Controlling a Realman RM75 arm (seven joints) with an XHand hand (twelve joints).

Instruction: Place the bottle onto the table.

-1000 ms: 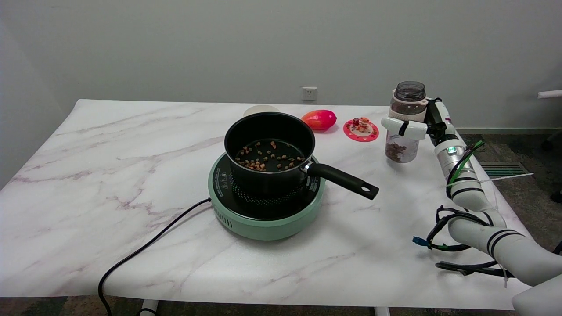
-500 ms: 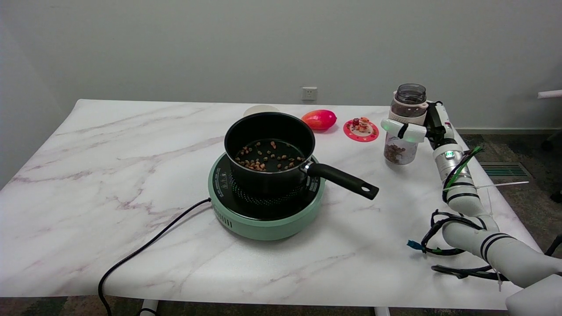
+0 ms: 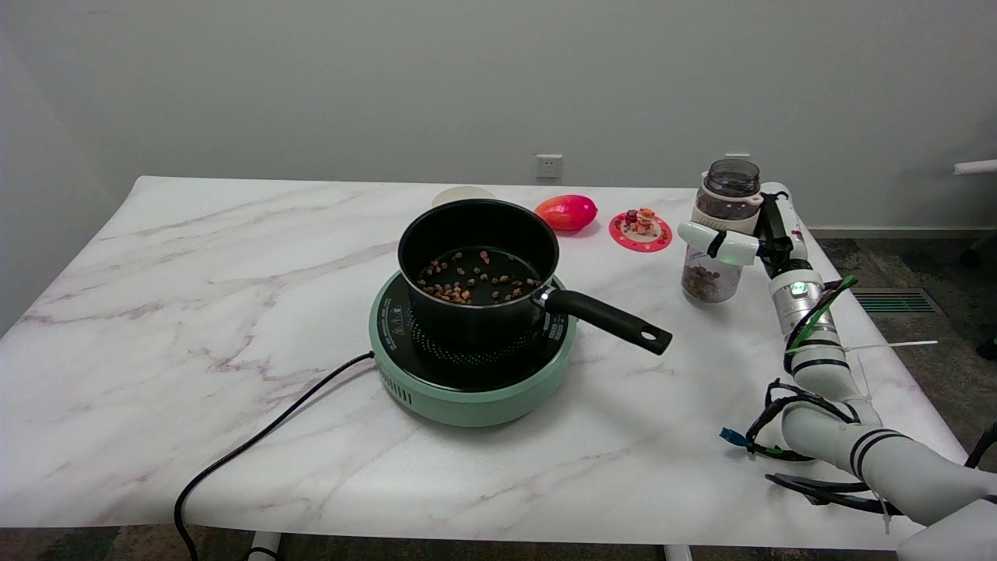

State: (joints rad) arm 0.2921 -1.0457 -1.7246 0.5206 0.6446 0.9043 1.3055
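A clear bottle [image 3: 715, 269] with a dark open neck and brown pieces in its bottom stands upright at the right side of the marble table [image 3: 195, 296]. Its base sits at or just above the tabletop; I cannot tell if it touches. My right hand [image 3: 740, 238] grips the bottle around its upper half, fingers wrapped across the front. The white arm reaches in from the lower right.
A black saucepan [image 3: 479, 269] holding brown pieces sits on a green induction cooker [image 3: 467, 389], its handle [image 3: 607, 318] pointing to the front right. A red-orange fruit [image 3: 566, 212] and a small red coaster with figurines [image 3: 640, 228] lie behind. A black cord [image 3: 257, 440] runs off the front edge.
The hand has lowered the bottle, about twenty pixels down in the picture over the second. The forearm has dropped with it. Nothing else moved.
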